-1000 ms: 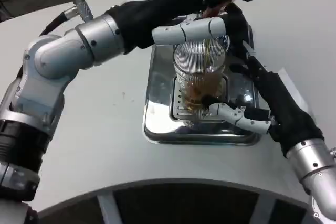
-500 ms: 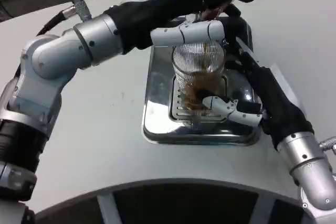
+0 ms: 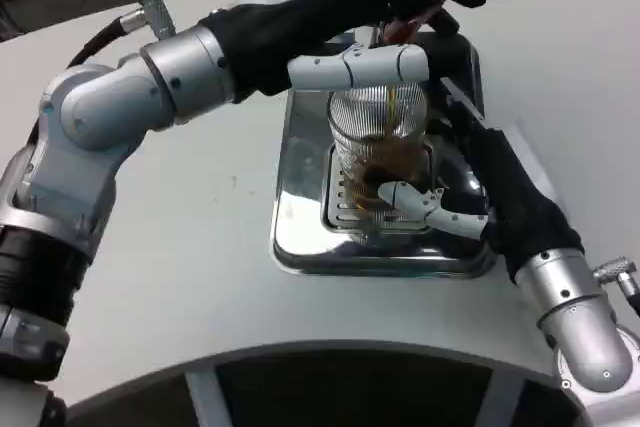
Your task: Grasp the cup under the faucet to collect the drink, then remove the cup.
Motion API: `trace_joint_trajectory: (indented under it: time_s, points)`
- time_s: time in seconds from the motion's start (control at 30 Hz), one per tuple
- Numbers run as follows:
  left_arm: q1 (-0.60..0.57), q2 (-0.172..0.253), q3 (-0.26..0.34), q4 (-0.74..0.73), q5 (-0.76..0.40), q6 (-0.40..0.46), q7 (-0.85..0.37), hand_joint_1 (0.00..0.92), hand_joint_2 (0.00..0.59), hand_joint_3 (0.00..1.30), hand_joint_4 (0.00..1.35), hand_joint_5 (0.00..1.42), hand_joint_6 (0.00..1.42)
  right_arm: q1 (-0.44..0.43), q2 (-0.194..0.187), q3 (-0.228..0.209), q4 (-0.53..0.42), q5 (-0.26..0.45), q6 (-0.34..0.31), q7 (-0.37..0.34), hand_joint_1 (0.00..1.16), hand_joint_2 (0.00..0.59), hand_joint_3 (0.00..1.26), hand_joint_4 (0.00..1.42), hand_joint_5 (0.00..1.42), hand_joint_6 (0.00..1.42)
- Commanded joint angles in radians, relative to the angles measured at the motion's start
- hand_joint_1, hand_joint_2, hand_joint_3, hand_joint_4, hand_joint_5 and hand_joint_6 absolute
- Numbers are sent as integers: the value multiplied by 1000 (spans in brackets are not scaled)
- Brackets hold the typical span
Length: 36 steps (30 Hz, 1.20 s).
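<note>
Wrapping round the lower part of the cup [image 3: 380, 152], the right hand [image 3: 455, 202] has its white finger laid across the front of the glass near the base, with the rest of the hand pressed in from the right side, but it does not yet have hold of the cup. Over the last second that arm has swung in closer and the finger has crept further across the glass. The brown drink stands a little higher too, roughly half up the ribbed wall, and a thin stream is falling into it.

Above, the left hand [image 3: 400, 17] reaches over the faucet [image 3: 410, 25]; its white finger lies just over the cup's rim, and whether the fingers press a lever there I cannot tell.

The cup stands upright on the slotted grille of the drip tray [image 3: 300, 237], directly under the spout. By my reckoning the filling goes on, and lifting out comes next.
</note>
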Motion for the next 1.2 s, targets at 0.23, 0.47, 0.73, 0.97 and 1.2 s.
trace_joint_trajectory:
  time_s: [0.23, 0.47, 0.73, 0.97, 1.2]
  points:
    - [18, 13, -26, 15, 44, -12, -30, 0, 141, 153, 119, 215, 140, -43, 21, 11, 57, 17, -19, -23, 745, 217, 77, 80, 173, 85]
    - [13, 13, -25, 20, 46, -17, -30, 0, 140, 153, 120, 213, 140, -58, 26, 11, 80, 20, -17, -28, 744, 217, 70, 79, 173, 82]
    - [4, 16, -26, 33, 48, -25, -32, 0, 135, 153, 120, 212, 143, -84, 27, 13, 118, 31, -24, -22, 751, 221, 51, 60, 159, 81]
    - [-3, 16, -29, 50, 47, -37, -38, 0, 134, 153, 120, 212, 143, -102, 31, 17, 152, 43, -34, -21, 754, 221, 38, 51, 159, 65]
    - [-10, 16, -29, 68, 48, -46, -37, 0, 135, 153, 120, 212, 143, -120, 34, 15, 184, 59, -49, -15, 747, 217, 24, 39, 148, 63]
